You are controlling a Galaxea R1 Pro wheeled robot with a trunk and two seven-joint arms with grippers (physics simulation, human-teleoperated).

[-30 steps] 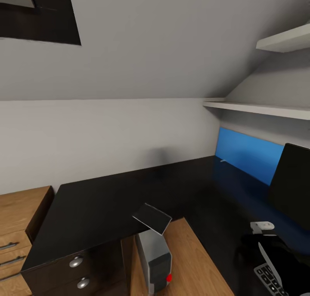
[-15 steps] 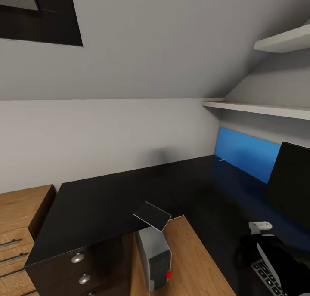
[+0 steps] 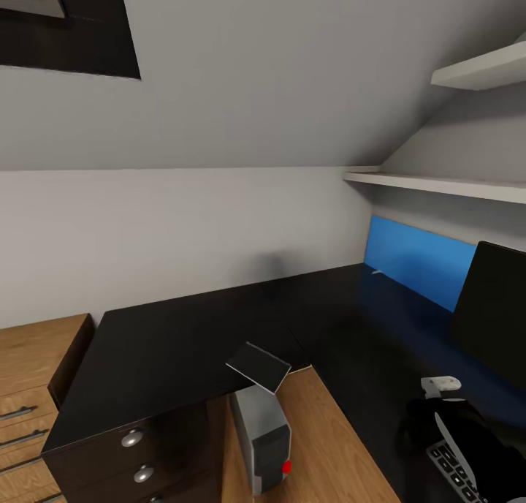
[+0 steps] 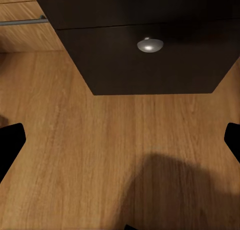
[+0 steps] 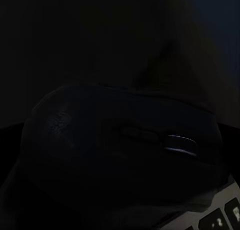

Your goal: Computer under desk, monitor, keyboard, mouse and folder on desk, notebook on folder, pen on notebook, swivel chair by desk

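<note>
My left claw (image 4: 120, 140) hangs with its jaws spread wide over bare wooden floor (image 4: 70, 140), the drawer knob (image 4: 149, 45) of the black surface (image 3: 183, 342) ahead of it. I can't tell my right claw's state; its camera sits just above the dark mouse (image 5: 120, 145), with the keyboard (image 5: 220, 217) touching it. Farther off, the notebook (image 3: 258, 366) overhangs the surface edge above the computer (image 3: 261, 437)

My black counter (image 3: 183, 342) meets a bright blue wall panel (image 3: 420, 262), a grey computer (image 3: 261, 437) with a red dot, and the wood-grain floor (image 4: 75, 155).
</note>
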